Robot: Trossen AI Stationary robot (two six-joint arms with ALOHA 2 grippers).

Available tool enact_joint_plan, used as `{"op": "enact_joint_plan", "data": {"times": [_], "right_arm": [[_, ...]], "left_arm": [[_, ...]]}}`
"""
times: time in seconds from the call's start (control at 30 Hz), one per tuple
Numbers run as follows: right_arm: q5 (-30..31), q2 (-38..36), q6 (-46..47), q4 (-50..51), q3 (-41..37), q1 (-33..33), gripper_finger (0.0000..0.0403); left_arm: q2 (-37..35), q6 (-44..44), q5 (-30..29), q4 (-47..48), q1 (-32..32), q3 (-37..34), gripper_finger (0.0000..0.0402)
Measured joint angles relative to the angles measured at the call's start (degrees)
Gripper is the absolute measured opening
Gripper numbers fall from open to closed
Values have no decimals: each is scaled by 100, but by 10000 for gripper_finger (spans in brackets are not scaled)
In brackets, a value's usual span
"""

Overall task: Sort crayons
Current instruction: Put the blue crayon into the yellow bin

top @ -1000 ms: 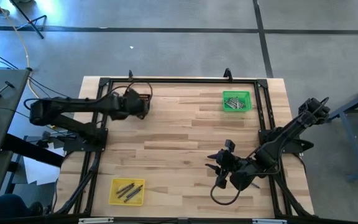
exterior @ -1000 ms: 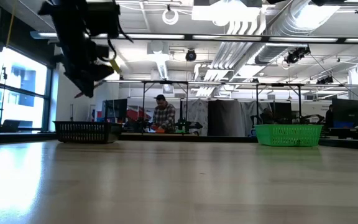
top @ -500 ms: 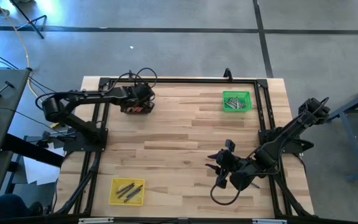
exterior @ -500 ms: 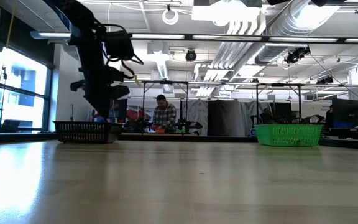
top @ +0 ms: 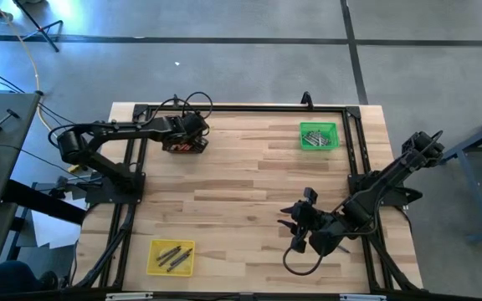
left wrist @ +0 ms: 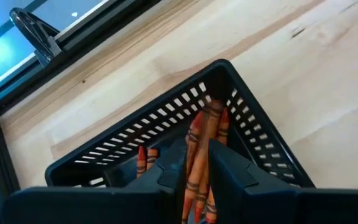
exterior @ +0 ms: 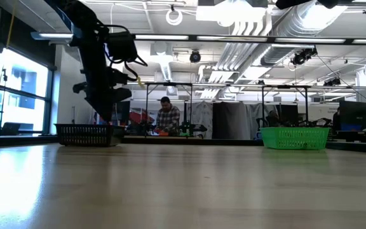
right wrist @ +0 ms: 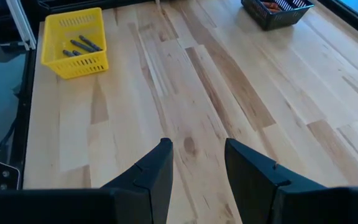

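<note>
Orange crayon (left wrist: pixel 199 163) sits between the left gripper's (left wrist: pixel 194 171) barely parted fingers above the black slotted basket (left wrist: pixel 253 134); widen fully before lifting. Right gripper (right wrist: pixel 196 163), spread, waits near-right.

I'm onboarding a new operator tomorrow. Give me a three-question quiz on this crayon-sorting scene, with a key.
1. True or false: the left hand is over the black basket.
2. What colour are the crayons between the left hand's fingers? A) grey B) orange-red C) green
3. Fill in: the right hand hovers with fingers ____ over bare table.

Key: 1 true; 2 B; 3 open. The yellow basket and green basket hold grey crayons.
</note>
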State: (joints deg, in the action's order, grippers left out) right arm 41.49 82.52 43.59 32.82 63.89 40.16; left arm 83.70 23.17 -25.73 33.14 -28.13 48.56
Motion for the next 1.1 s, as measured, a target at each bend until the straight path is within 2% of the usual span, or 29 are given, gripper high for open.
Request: {"op": "enact_joint_plan", "data": {"times": [0.2, 0.37, 0.6, 0.77, 0.87, 0.97, 1.1], "right_arm": [[-142, 0, 117, 125, 1, 0, 139], [-1098, 0, 955, 691, 1, 2, 139], [-1983, 2, 2569, 1900, 1, 32, 139], [-2461, 125, 3710, 2528, 3, 371, 139], [-2767, 380, 4189, 2558, 6, 635, 139], [-3016, 703, 4513, 2581, 6, 831, 139], [-3487, 1187, 4776, 2803, 6, 942, 139]], "left_arm": [[-3, -86, 201, 103, 1, 0, 75], [-41, -305, 879, -19, 98, -2, 89], [-372, -578, 1202, -1032, 637, 188, 90], [-605, -530, 2170, -2127, 1381, 229, 88], [-619, -388, 2480, -2850, 2006, 232, 88], [-596, -390, 2499, -3500, 2676, 232, 88], [-562, -480, 2079, -4318, 3559, 225, 88]]}}
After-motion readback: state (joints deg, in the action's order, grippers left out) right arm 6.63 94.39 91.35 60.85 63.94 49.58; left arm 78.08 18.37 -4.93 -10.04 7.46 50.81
